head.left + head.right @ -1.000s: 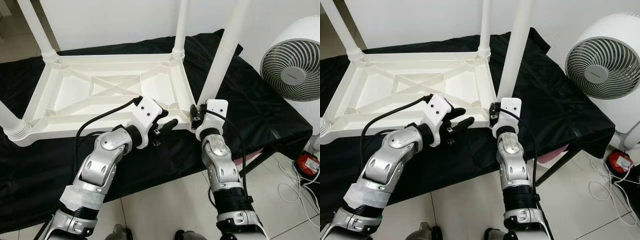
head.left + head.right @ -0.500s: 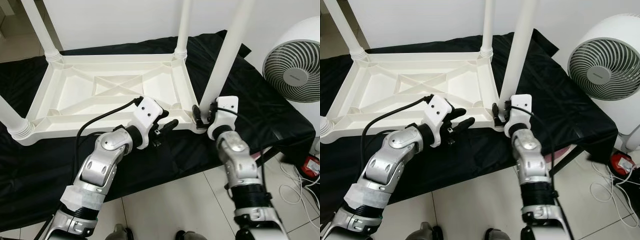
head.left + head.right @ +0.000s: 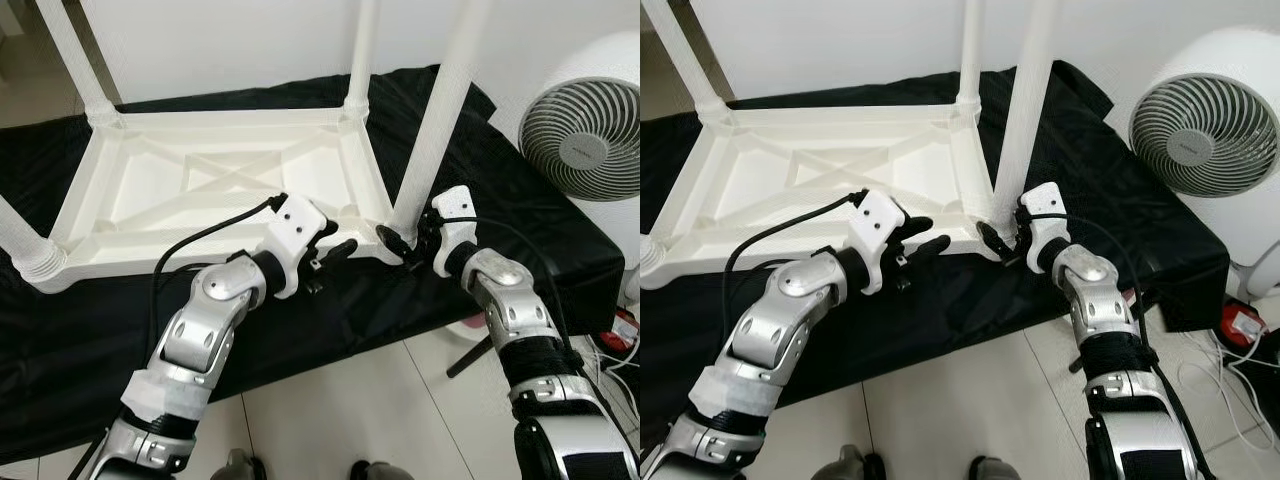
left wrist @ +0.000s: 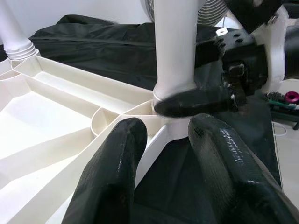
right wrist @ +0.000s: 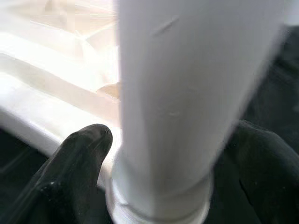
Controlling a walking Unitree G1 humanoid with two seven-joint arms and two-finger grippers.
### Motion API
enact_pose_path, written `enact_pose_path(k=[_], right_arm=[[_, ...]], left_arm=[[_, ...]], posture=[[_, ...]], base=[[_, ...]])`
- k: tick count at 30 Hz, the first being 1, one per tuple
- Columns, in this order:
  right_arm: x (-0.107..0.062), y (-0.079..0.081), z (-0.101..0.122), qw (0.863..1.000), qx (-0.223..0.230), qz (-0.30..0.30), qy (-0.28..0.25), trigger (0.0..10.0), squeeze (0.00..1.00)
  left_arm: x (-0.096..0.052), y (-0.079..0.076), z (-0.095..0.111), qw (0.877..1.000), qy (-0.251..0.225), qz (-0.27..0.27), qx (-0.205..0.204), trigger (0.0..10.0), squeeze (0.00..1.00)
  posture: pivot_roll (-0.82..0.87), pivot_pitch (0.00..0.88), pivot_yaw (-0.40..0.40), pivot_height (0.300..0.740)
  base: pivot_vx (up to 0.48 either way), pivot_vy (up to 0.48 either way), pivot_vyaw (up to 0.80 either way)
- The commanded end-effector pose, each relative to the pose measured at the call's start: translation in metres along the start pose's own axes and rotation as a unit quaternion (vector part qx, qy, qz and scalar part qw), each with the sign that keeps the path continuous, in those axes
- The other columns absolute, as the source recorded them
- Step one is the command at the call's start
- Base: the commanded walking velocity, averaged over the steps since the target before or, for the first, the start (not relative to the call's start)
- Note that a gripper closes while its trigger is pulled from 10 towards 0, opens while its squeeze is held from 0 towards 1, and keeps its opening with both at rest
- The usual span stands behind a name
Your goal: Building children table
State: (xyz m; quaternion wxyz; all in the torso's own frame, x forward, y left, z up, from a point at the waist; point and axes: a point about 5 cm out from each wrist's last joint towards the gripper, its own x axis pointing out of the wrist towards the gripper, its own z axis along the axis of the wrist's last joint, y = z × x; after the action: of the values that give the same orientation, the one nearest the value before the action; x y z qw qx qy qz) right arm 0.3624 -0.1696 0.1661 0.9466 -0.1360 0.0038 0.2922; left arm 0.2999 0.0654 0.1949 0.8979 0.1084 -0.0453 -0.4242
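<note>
Table top: the white plastic table top [image 3: 220, 190] lies upside down on a black cloth [image 3: 500, 200], so its ribs face up in a cross shape.
Legs: four white legs stand up from its corners. The near right leg [image 3: 435, 120] stands at the corner nearest the right arm. Another leg [image 3: 362, 55] stands at the far right corner, one [image 3: 75, 65] at the far left corner, and one [image 3: 22, 245] at the near left corner.
Right gripper: the right gripper [image 3: 408, 243] is at the foot of the near right leg. Its two black fingers [image 5: 77, 154] sit one on each side of the leg, right at the ring where it joins the top. They are open around the leg.
Left gripper: the left gripper [image 3: 335, 255] hangs just in front of the near edge of the table top, close to the same corner. Its fingers [image 4: 117, 168] are apart and hold nothing.
Fan: a white round fan [image 3: 585, 140] stands on the floor past the right end of the cloth.
Floor: pale tiles [image 3: 350, 410] show under the arms, with cables [image 3: 1230, 380] lying near the fan.
</note>
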Motion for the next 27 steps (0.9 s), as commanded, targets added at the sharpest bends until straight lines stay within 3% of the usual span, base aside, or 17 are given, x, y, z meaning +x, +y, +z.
enact_pose_path(k=[1, 5, 6, 10, 11, 12, 19, 27], right_arm=[[0.005, 0.003, -0.002, 0.999, -0.018, 0.03, 0.012, 10.0, 0.0], [0.011, 0.005, 0.001, 0.998, -0.033, 0.054, 0.014, 10.0, 0.0], [0.015, 0.007, 0.004, 0.996, -0.04, 0.075, 0.015, 8.0, 0.0], [0.015, 0.007, 0.004, 0.996, -0.04, 0.075, 0.015, 8.0, 0.0], [0.019, 0.008, 0.006, 0.994, -0.05, 0.091, 0.019, 1.5, 0.0], [0.02, 0.008, 0.006, 0.993, -0.056, 0.104, 0.024, 0.0, 0.0], [0.018, 0.006, -0.001, 0.991, -0.057, 0.121, 0.032, 0.0, 0.0], [0.008, -0.004, -0.011, 0.997, -0.01, 0.076, 0.023, 0.0, 0.0]], left_arm=[[0.002, 0.001, -0.002, 1.0, 0.005, 0.011, -0.001, 10.0, 0.0], [0.003, 0.0, -0.002, 1.0, 0.004, 0.01, 0.0, 10.0, 0.0], [0.003, -0.001, -0.001, 1.0, 0.003, 0.008, 0.0, 10.0, 0.0], [0.003, -0.001, -0.001, 1.0, 0.003, 0.008, 0.0, 10.0, 0.0], [0.004, -0.002, 0.0, 1.0, 0.001, 0.007, -0.001, 10.0, 0.0], [0.003, -0.003, 0.0, 1.0, 0.001, 0.007, -0.001, 10.0, 0.0], [0.002, -0.005, 0.0, 1.0, 0.001, 0.009, -0.002, 10.0, 0.0], [0.003, -0.007, -0.001, 1.0, 0.001, 0.007, -0.006, 10.0, 0.0]], posture=[[-0.09, 0.085, 0.042, 0.74], [-0.09, 0.084, 0.042, 0.74], [-0.09, 0.083, 0.039, 0.74], [-0.09, 0.083, 0.039, 0.74], [-0.08, 0.084, 0.036, 0.74], [-0.07, 0.086, 0.033, 0.74], [-0.07, 0.092, 0.033, 0.74], [-0.08, 0.099, 0.03, 0.74]], base=[[0.0, 0.0, 0.0], [0.0, 0.0, 0.0], [0.0, 0.0, 0.0], [0.0, 0.0, 0.0], [0.0, 0.0, 0.0], [0.0, 0.0, 0.0], [0.0, 0.0, 0.0], [0.0, 0.0, 0.0]])
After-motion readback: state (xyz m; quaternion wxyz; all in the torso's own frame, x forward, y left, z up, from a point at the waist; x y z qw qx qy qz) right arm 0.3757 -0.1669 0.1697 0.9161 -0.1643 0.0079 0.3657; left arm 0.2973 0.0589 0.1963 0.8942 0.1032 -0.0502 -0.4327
